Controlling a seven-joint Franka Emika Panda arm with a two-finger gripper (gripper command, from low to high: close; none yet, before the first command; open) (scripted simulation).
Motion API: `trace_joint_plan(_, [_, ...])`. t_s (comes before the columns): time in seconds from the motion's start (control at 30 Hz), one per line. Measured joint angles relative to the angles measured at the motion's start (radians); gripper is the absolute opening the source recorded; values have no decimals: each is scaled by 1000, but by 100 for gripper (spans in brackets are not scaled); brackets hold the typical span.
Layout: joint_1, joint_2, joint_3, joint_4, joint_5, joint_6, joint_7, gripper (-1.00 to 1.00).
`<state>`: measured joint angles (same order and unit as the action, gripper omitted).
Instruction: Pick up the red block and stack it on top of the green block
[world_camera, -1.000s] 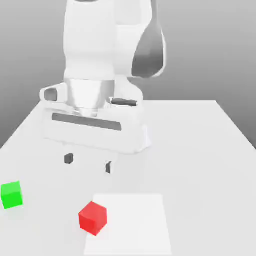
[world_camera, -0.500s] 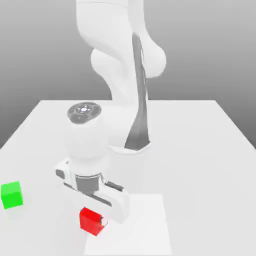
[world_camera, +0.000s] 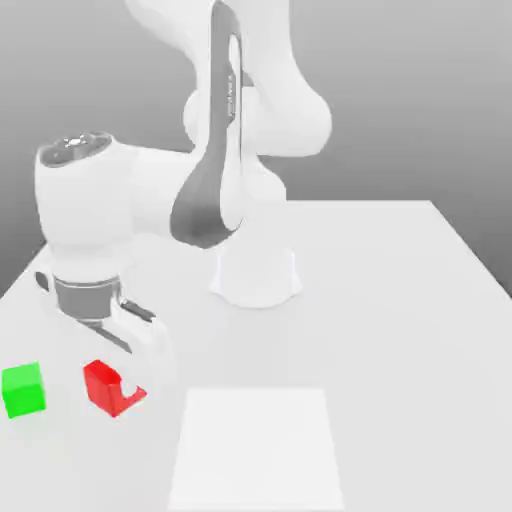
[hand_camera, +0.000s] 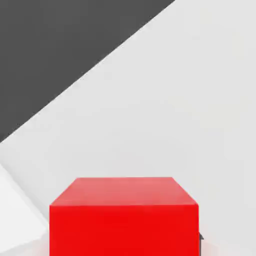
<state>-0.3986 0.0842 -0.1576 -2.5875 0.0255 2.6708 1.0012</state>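
My gripper (world_camera: 116, 386) is shut on the red block (world_camera: 102, 385), a small bright red cube that hangs tilted under the white hand. One white fingertip (world_camera: 128, 381) shows against the cube's side. In the hand view the red block (hand_camera: 124, 215) sits close up between the jaws, with the pale table beyond it. The green block (world_camera: 22, 390), a cube of about the same size, rests on the table a short way off on the exterior view's left of the red one, apart from it.
A lighter square patch (world_camera: 258, 445) marks the white table (world_camera: 400, 300) near its front edge. The arm's round base (world_camera: 255, 275) stands mid-table behind the hand. The table's left edge runs close to the green block.
A second ago the gripper hung open above the table. It came down and shut on the red block, then carried it toward the exterior view's left, close to the green block.
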Motion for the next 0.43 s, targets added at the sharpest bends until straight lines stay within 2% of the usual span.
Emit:
trace_joint_plan(0.17, [-159,-4,-79,43,13,-49,-83,-100])
trace_joint_plan(0.33, [-199,148,-41,59,97,84,-157,-100])
trace_joint_plan(0.37, [-203,167,-35,60,107,100,-164,100])
trace_joint_plan(0.43, [-203,167,-35,60,107,100,-164,100])
